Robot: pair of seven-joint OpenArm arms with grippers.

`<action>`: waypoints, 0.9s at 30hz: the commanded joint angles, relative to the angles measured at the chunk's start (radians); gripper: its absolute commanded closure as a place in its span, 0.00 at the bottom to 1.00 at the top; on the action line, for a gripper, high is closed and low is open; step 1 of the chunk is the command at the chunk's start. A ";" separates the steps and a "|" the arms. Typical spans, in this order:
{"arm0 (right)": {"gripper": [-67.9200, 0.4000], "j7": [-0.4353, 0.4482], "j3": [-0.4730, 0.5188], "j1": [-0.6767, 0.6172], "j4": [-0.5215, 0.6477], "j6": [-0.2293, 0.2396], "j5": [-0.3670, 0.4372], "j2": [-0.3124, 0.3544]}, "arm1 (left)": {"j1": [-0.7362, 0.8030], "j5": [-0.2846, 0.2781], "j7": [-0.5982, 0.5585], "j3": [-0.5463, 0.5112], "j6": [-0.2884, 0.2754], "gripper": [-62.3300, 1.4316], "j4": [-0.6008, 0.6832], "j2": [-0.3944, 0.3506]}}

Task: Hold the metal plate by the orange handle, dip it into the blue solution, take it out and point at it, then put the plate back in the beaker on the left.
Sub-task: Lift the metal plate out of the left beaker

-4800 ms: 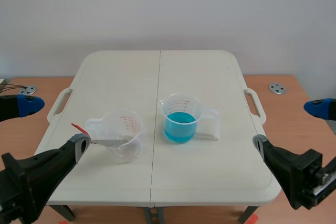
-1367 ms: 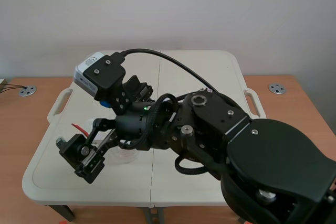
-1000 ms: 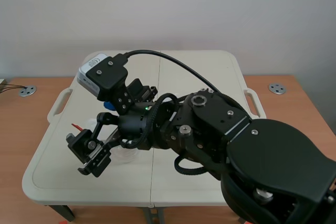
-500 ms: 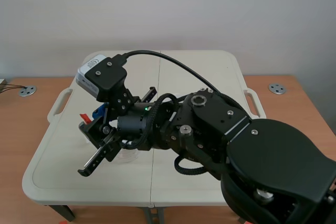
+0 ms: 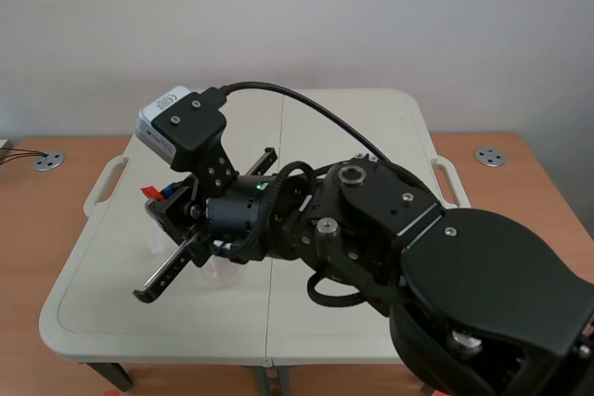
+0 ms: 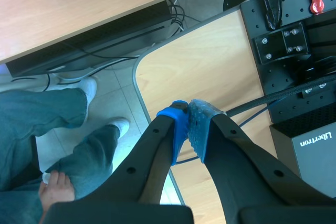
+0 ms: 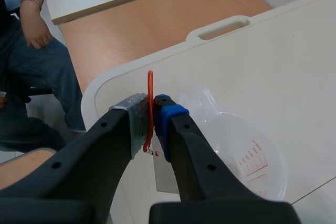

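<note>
My right gripper (image 7: 152, 113) is shut on the thin orange handle (image 7: 150, 85), which stands upright between its pads. Below the handle the grey metal plate (image 7: 164, 177) hangs down at the near rim of the clear beaker (image 7: 247, 163). In the scene view the right arm reaches across to the table's left, its gripper (image 5: 172, 197) over that beaker (image 5: 218, 273), with the orange handle (image 5: 147, 192) poking out. The arm hides the blue solution. My left gripper (image 6: 188, 124) is shut on nothing, off the table, above a floor and desk.
The white folding table (image 5: 93, 285) has bare room left of and in front of the clear beaker. A seated person's arm and jeans (image 7: 31, 51) show beyond the table's left end. A person's legs (image 6: 58, 129) are under the left gripper.
The right gripper's fingers have moved slightly down and across toward the far left and shut onto the orange handle. The left gripper has shut too.
</note>
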 commanded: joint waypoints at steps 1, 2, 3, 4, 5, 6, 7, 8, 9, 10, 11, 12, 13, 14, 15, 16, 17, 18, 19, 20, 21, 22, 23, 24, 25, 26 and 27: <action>0.97 0.013 0.031 0.018 0.016 -0.008 0.003 0.001 | 0.004 -0.007 -0.010 0.004 0.002 0.93 0.006 0.005; 0.97 0.014 0.039 0.018 0.016 -0.008 0.003 0.000 | 0.004 -0.007 -0.010 0.004 0.002 0.93 0.006 0.005; 0.97 0.017 0.047 0.018 0.016 -0.008 0.003 0.000 | 0.004 -0.007 -0.010 0.004 0.002 0.93 0.006 0.005; 0.98 0.021 0.054 0.018 0.016 -0.008 0.003 0.000 | 0.004 -0.007 -0.010 0.004 0.002 0.93 0.006 0.005; 0.97 0.024 0.061 0.018 0.016 -0.007 0.003 0.000 | 0.004 -0.007 -0.010 0.004 0.002 0.93 0.006 0.005; 0.97 0.024 0.069 0.018 0.016 -0.007 0.003 0.000 | 0.004 -0.007 -0.010 0.004 0.002 0.93 0.006 0.005; 0.97 0.026 0.077 0.018 0.016 -0.007 0.003 0.000 | 0.004 -0.008 -0.010 0.004 0.001 0.93 0.006 0.005; 0.98 0.028 0.084 0.018 0.016 -0.007 0.003 0.000 | 0.004 -0.010 -0.010 0.004 0.001 0.93 0.006 0.005; 0.98 0.028 0.092 0.018 0.016 -0.007 0.003 0.000 | 0.004 -0.010 -0.010 0.004 0.002 0.93 0.006 0.005; 0.98 0.028 0.101 0.018 0.016 -0.007 0.003 0.000 | 0.004 -0.009 -0.008 0.004 0.002 0.93 0.006 0.005; 0.98 0.028 0.108 0.018 0.016 -0.007 0.003 0.000 | 0.004 -0.009 -0.007 0.004 0.001 0.93 0.006 0.005; 0.98 0.029 0.115 0.018 0.016 -0.007 0.003 0.000 | 0.004 -0.009 -0.003 0.004 0.002 0.93 0.006 0.005; 0.98 0.032 0.120 0.018 0.016 -0.007 0.003 0.000 | 0.004 -0.009 -0.002 0.004 0.001 0.93 0.006 0.005; 0.98 0.032 0.126 0.018 0.016 -0.007 0.003 0.000 | 0.004 -0.009 -0.002 0.004 0.001 0.93 0.006 0.005; 0.98 0.036 0.130 0.018 0.016 -0.007 0.003 0.000 | 0.004 -0.009 -0.002 0.004 0.001 0.93 0.006 0.005; 0.98 0.043 0.135 0.018 0.016 -0.007 0.003 0.000 | 0.004 -0.009 -0.002 0.004 0.001 0.93 0.006 0.005; 0.98 0.048 0.137 0.018 0.016 -0.007 0.003 0.000 | 0.004 -0.010 -0.003 0.004 0.001 0.93 0.006 0.004; 0.98 0.055 0.137 0.018 0.016 -0.007 0.003 0.000 | 0.004 -0.010 -0.003 0.004 0.001 0.93 0.006 0.005; 0.97 0.060 0.137 0.018 0.016 -0.006 0.003 0.000 | 0.004 -0.010 -0.002 0.004 0.001 0.93 0.006 0.005; 0.97 0.062 0.137 0.018 0.016 -0.003 0.003 0.000 | 0.004 -0.010 -0.002 0.004 0.001 0.93 0.006 0.005; 0.97 0.062 0.137 0.018 0.016 0.003 0.003 0.000 | 0.004 -0.010 -0.002 0.004 0.001 0.93 0.006 0.005; 0.97 0.062 0.137 0.018 0.017 0.010 0.003 0.000 | 0.004 -0.010 -0.002 0.004 0.001 0.93 0.006 0.005; 0.97 0.062 0.137 0.018 0.017 0.020 0.003 0.000 | 0.004 -0.010 -0.002 0.004 0.001 0.93 0.006 0.005; 0.97 0.063 0.137 0.018 0.018 0.030 0.003 0.000 | 0.004 -0.010 -0.002 0.004 0.001 0.93 0.006 0.005; 0.97 0.067 0.137 0.018 0.018 0.038 0.003 0.000 | 0.004 -0.010 -0.002 0.004 0.001 0.93 0.006 0.005; 0.97 0.072 0.137 0.018 0.019 0.043 0.003 0.000 | 0.004 -0.010 -0.002 0.004 0.001 0.93 0.006 0.004; 0.97 0.077 0.137 0.018 0.020 0.043 0.003 0.000 | 0.004 -0.010 -0.002 0.004 0.001 0.93 0.006 0.002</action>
